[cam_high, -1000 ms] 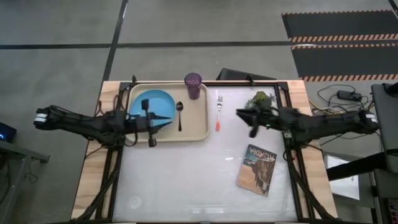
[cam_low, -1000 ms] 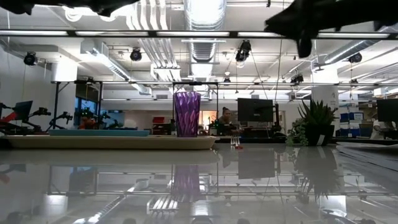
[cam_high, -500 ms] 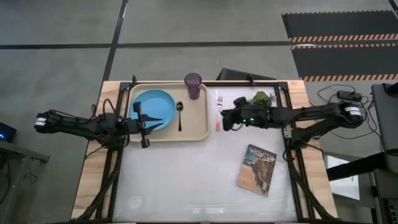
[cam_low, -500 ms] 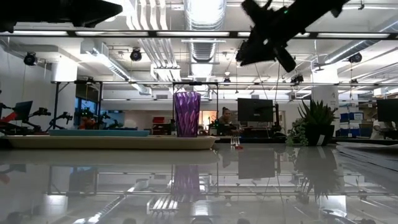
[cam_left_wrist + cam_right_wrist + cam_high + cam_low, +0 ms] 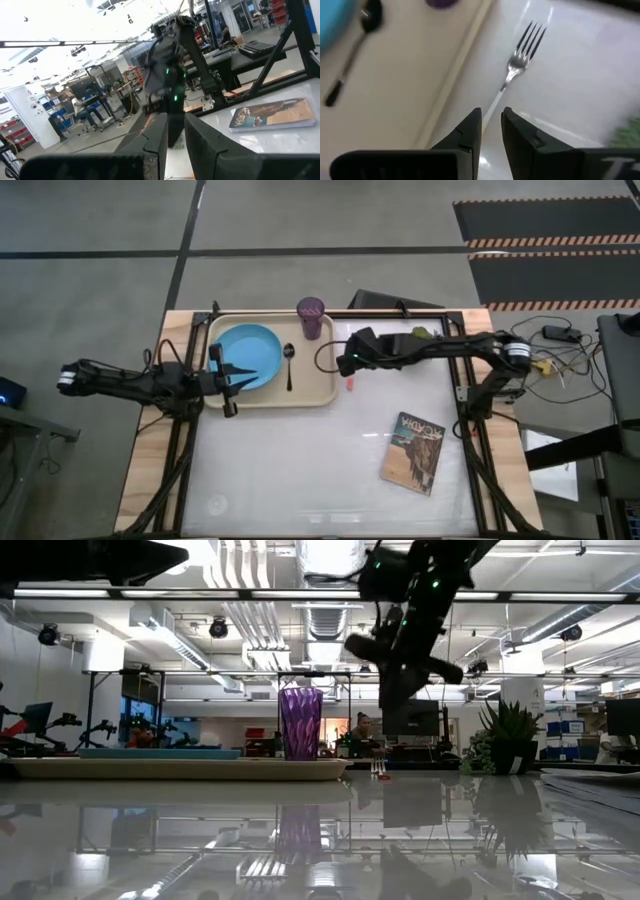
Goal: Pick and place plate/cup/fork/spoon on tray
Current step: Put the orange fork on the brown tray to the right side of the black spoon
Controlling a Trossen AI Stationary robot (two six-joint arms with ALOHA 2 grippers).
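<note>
The cream tray (image 5: 322,380) lies at the table's far left. On it are the light-blue plate (image 5: 245,353), the dark spoon (image 5: 289,366) and, at its far right corner, the purple cup (image 5: 311,318). The fork (image 5: 520,55) lies on the table just right of the tray, its orange end (image 5: 351,384) toward the near edge. My right gripper (image 5: 344,364) hangs shut above the fork, pointing down, well clear of the table in the low view (image 5: 398,660). My left gripper (image 5: 224,378) is shut over the tray's left part.
A book with a picture cover (image 5: 412,452) lies at the near right. A small green potted plant (image 5: 510,740) stands at the far right, behind my right arm. The middle and near parts of the white table show nothing else.
My right gripper has swung from near the plant toward the table's left edge, reached out over the fork and tipped down. My left gripper has drawn back a little toward the table's left edge, still over the plate.
</note>
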